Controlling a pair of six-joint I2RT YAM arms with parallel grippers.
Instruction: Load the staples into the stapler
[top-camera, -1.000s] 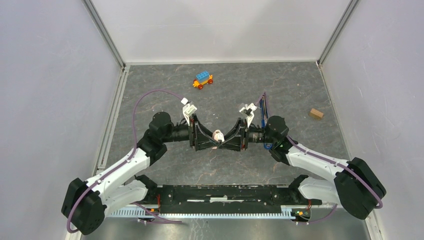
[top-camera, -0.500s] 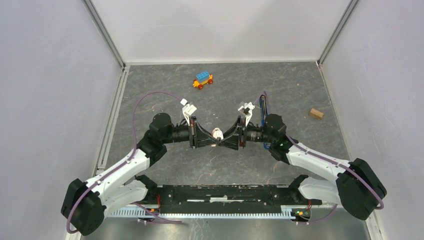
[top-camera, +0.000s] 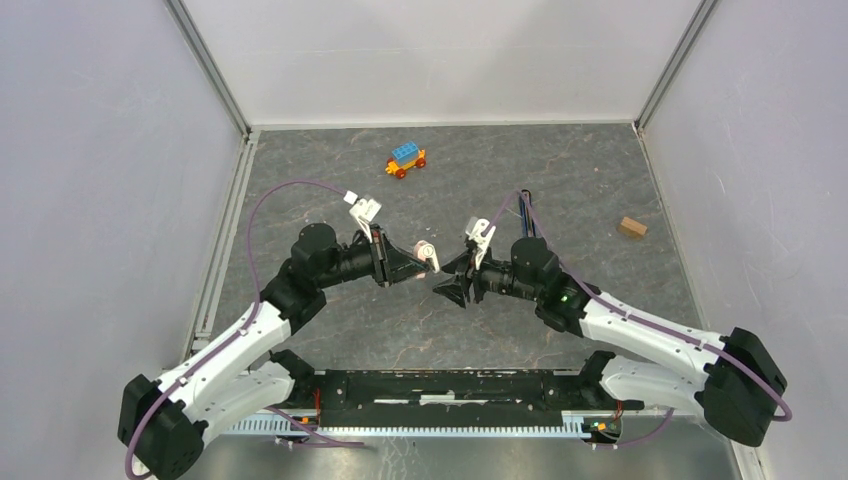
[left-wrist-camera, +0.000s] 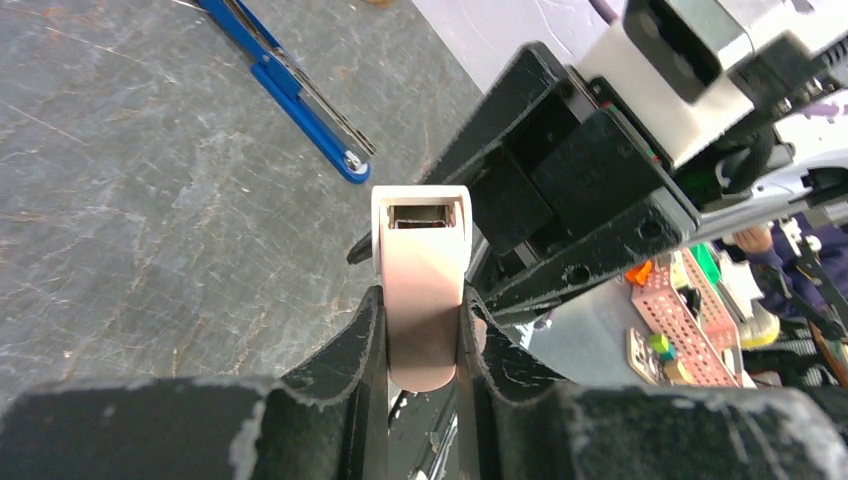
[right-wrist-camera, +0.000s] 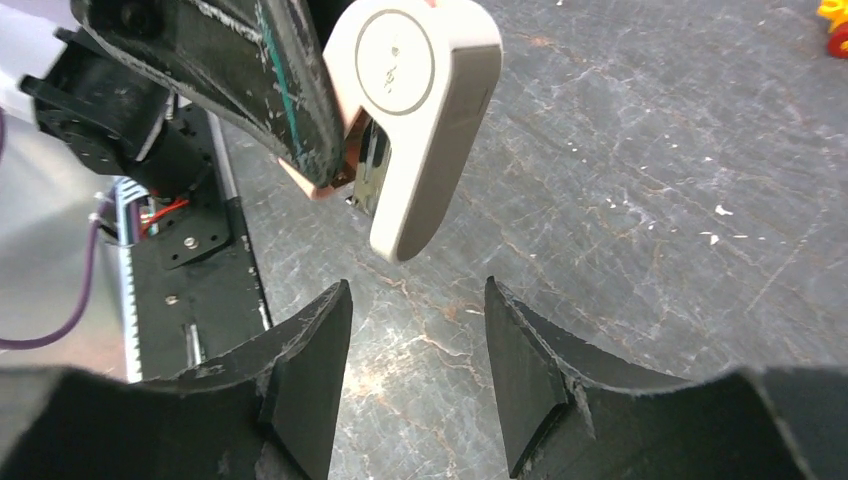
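My left gripper (top-camera: 424, 259) is shut on a small pinkish-white rounded plastic case (top-camera: 428, 254) and holds it above the table. In the left wrist view the case (left-wrist-camera: 421, 250) stands up between my fingers, with a metal channel showing in its open top end. My right gripper (top-camera: 448, 290) is open and empty, just right of and below the case; in its own view the case (right-wrist-camera: 425, 130) hangs a little beyond its fingertips. The dark-blue stapler (left-wrist-camera: 300, 95) with its silver rail (top-camera: 524, 212) lies on the table behind the right arm.
A toy car (top-camera: 405, 159) with a blue top and red wheels stands at the far middle. A small wooden block (top-camera: 631, 227) lies at the right. White walls close in the grey marbled table (top-camera: 300, 170) on three sides.
Both grippers met at the pinkish-white case before. The right gripper has let go and drawn back, open. The left gripper has closed on the case and taken it.
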